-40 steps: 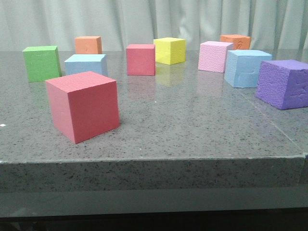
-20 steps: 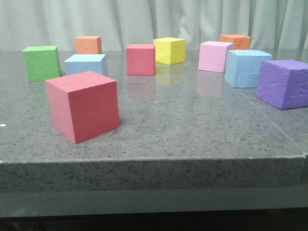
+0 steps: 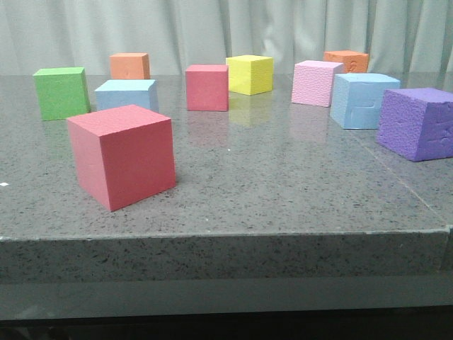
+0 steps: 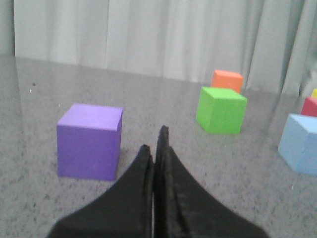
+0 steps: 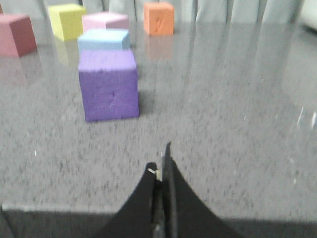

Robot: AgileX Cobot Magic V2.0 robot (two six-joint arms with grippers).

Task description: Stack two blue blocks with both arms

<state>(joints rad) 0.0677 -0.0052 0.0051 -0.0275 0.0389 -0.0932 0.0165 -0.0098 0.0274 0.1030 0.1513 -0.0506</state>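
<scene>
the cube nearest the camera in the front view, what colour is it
Red, a slightly pinkish red cube, seen best in the front view.

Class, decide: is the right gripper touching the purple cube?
Apart. The right wrist view shows bare table between the shut right gripper and the purple cube.

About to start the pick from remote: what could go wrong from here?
The right blue block sits close between the pink cube and purple cube, so the fingers may bump them. Both the left gripper and right gripper are shut and must open first.
</scene>
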